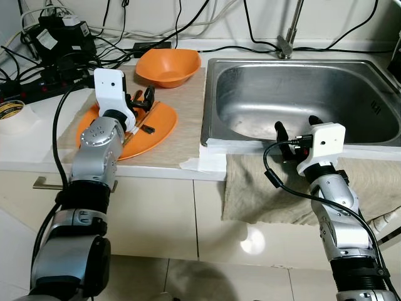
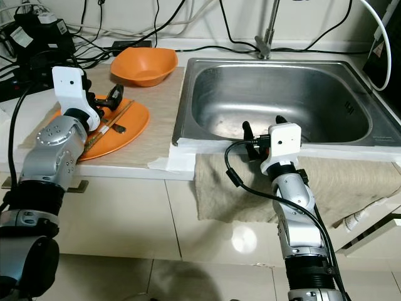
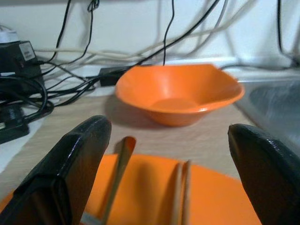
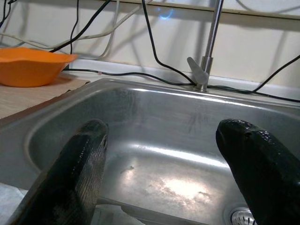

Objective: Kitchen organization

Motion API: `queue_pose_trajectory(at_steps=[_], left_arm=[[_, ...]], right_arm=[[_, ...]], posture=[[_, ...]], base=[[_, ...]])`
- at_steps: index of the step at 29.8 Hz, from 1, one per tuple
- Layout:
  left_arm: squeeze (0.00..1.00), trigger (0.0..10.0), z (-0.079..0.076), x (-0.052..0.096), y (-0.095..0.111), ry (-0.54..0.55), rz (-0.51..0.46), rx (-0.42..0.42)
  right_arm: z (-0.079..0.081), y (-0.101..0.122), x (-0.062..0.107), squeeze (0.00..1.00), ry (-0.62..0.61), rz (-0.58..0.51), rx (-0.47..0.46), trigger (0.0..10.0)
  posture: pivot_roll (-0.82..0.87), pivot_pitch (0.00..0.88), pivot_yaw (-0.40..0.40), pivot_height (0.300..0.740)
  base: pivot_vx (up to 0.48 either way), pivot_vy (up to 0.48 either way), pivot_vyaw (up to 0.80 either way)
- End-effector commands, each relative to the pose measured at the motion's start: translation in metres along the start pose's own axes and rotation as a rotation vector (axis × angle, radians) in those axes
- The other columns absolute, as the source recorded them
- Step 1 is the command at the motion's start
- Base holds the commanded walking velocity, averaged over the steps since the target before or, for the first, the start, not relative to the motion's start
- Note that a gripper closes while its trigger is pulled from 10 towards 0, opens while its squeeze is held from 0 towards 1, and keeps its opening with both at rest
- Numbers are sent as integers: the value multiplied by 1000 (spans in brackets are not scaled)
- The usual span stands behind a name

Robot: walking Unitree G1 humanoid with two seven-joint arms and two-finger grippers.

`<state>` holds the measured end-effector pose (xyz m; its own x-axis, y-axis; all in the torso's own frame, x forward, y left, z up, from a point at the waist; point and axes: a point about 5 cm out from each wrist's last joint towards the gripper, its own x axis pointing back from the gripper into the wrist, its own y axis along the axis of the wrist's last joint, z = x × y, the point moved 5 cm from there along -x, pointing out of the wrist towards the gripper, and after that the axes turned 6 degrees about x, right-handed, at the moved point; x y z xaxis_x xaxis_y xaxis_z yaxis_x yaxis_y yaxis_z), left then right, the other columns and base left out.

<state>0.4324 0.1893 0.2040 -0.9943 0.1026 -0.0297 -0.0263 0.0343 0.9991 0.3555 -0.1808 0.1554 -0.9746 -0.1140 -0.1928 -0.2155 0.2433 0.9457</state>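
Counter and sink, as I see them from the head cameras. My left gripper (image 1: 141,100) hangs over the orange plate (image 1: 160,128), fingers spread wide and grasping nothing; from the left wrist camera a pair of chopsticks (image 3: 180,197) and a utensil with an orange tip (image 3: 118,174) lie on the plate between the fingers. The plate rests on a beige mat (image 1: 182,135) left of the sink. An orange bowl (image 1: 168,66) stands on the same mat behind the plate, apart from it. My right gripper (image 1: 296,133) sits at the front rim of the steel sink (image 1: 301,100), fingers parted, empty, pointing into the basin. A grey cloth (image 1: 257,188) drapes over the counter edge below it. The tap (image 1: 287,39) stands behind the sink. Black cables and a power strip (image 1: 37,88) crowd the counter's back left; a tape roll (image 1: 12,113) lies at far left.
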Motion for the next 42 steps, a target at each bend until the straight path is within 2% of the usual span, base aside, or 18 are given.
queue_pose_trajectory(at_steps=[1,8,11,14,15,18,21,31,42], left_arm=[[0,10000,1,-2,14,-12,-6,-51],[0,10000,3,-5,33,-43,29,-115],[0,10000,1,-6,35,-66,55,-117],[0,10000,-3,-6,24,-84,114,-77],[0,10000,-7,-6,13,-100,170,-30],[0,10000,-11,-4,1,-118,228,-6],[0,10000,-12,-3,-1,-123,240,-8],[0,10000,-4,3,-18,-98,386,53],[0,10000,1,3,-20,-74,403,68]], right_arm=[[-1,7,1,0,3,-24,12,10000],[0,6,1,0,7,-21,8,10000],[1,5,1,0,8,-19,7,10000],[1,5,1,0,9,-18,6,10000],[1,5,1,0,9,-16,5,10000],[1,4,1,0,9,-13,7,10000],[1,4,1,0,8,-13,7,10000],[1,2,1,0,10,-5,8,10000],[2,3,0,0,12,-3,9,10000]], posture=[[-24,0,66,740],[-18,0,68,740],[-17,0,69,740],[-17,0,69,740],[-17,0,69,740],[-24,0,72,740],[-24,0,72,740],[-20,0,69,740],[-21,0,70,740]], base=[[0,0,0],[0,0,0],[0,0,0],[0,0,0],[0,0,0],[0,0,0],[0,0,0],[0,0,0],[0,0,0]])
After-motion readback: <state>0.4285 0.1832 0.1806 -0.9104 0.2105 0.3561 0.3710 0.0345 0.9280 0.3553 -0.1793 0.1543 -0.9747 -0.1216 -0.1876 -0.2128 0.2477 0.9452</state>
